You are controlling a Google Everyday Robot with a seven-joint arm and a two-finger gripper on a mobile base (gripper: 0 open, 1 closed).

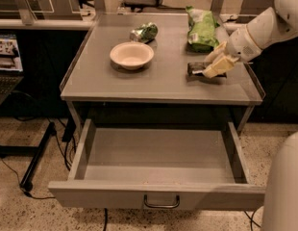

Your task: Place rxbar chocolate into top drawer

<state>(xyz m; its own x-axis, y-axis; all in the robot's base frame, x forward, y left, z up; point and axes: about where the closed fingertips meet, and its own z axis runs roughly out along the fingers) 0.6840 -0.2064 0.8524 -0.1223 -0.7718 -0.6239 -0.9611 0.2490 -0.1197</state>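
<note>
The rxbar chocolate is a small dark flat bar held just above the grey table top near its right side. My gripper has pale fingers and grips the bar's right end and is lifting it, reaching in from the right. The top drawer is pulled fully open below the table, with a loop handle at the centre of its front panel; nothing lies in it.
A cream bowl stands on the table's left middle. A crushed green can lies behind it. A green chip bag lies at the back right, just behind the gripper. My white base stands at the drawer's right.
</note>
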